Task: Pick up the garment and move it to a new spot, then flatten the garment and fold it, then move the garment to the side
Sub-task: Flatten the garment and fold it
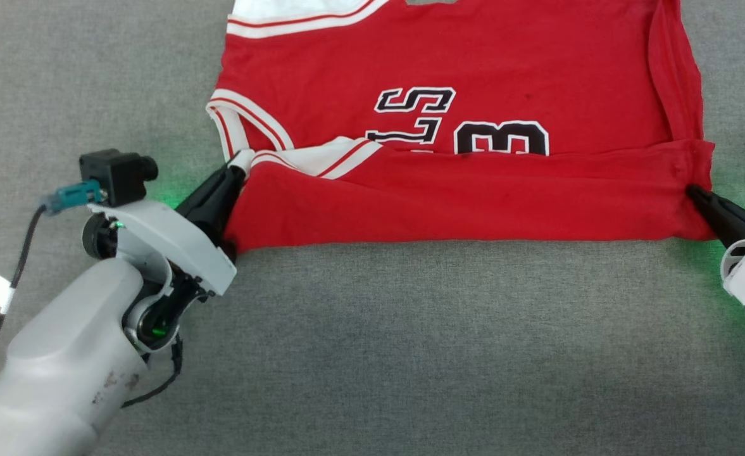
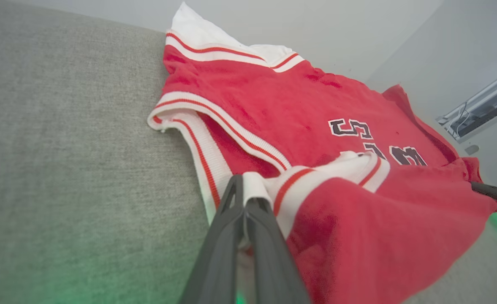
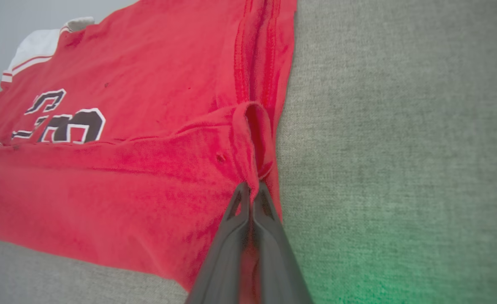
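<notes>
Garment (image 1: 448, 202) lies on the grey mat (image 1: 410, 354), up at the mat's far side. Its near part is folded over the black letters. The left gripper (image 1: 238, 167) is pinched tight on a white striped sleeve edge. The right gripper (image 1: 695, 190) is pinched tight on a red corner. I think this is the fold. To do it well, both should move together, pull the cloth straight, and lay the edge down even before letting go.

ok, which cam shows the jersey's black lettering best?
Head view: the lettering faces the camera, large and sharp, partly covered by the garment where its flap is folded over. Both wrist views catch it slanted and smaller.
</notes>
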`<state>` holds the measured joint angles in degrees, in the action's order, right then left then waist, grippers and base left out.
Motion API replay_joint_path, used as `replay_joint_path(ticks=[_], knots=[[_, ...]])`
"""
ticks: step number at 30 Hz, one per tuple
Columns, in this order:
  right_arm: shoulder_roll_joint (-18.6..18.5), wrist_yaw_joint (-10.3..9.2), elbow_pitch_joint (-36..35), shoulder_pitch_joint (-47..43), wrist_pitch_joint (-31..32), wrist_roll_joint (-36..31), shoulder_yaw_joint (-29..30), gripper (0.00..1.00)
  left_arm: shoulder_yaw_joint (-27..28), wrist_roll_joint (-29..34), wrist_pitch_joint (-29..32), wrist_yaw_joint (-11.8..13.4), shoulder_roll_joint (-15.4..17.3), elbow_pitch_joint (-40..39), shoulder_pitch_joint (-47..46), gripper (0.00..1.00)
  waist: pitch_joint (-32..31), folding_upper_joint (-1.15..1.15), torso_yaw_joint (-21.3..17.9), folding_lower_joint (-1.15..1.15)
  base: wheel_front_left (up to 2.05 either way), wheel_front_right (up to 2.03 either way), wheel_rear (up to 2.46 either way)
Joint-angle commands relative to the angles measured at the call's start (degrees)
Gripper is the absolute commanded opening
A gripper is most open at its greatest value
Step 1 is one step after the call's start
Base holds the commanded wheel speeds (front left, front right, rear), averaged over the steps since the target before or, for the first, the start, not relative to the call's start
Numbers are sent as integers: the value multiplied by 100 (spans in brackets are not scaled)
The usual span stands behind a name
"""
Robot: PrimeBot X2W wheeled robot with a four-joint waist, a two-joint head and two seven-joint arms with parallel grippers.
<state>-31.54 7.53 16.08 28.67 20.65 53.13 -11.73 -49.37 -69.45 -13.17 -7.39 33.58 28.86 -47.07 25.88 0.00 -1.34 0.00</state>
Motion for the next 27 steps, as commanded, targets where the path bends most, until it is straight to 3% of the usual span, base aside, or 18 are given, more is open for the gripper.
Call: replay_joint_path(ticks=[1,2,3,4,5,9,15,18,24,27], knots=[[12,-9,72,19,-28,-37,-92,0,-54,61,-15,-13,-2,120,-22,29,-30,0,7,0,0,0,0],[6,-9,116,44,-69,-73,-168,0,-127,158,-26,-13,6,211,-64,46,-56,0,11,0,0,0,0],[-15,-9,148,63,-125,-128,-243,17,-179,236,-38,-12,20,295,-113,100,-88,0,16,0,0,0,0],[-50,-9,174,79,-208,-191,-315,47,-223,297,-57,-12,29,365,-159,100,-128,0,21,0,0,0,0],[-89,-9,193,97,-309,-267,-349,100,-261,351,-57,-12,42,402,-208,100,-174,0,29,0,0,0,0],[-179,-9,255,71,-636,-481,-433,100,-387,519,-6,-12,201,437,-363,100,-405,0,65,0,0,0,0],[-226,-9,112,-174,-839,-505,-475,100,-653,698,859,173,589,158,-636,100,-788,0,117,0,0,0,0],[-245,-9,10,-301,-853,-499,-453,100,-724,541,1540,375,771,-240,-710,100,-927,0,133,0,0,0,0],[-300,-9,-193,-456,-812,-673,-432,100,-967,-295,3606,726,1220,-1370,-605,100,-996,0,110,0,0,0,0],[-235,-9,-362,-466,-750,-729,-435,100,-1041,-535,4223,1005,1380,-1687,-629,100,-937,0,52,0,0,0,0]])
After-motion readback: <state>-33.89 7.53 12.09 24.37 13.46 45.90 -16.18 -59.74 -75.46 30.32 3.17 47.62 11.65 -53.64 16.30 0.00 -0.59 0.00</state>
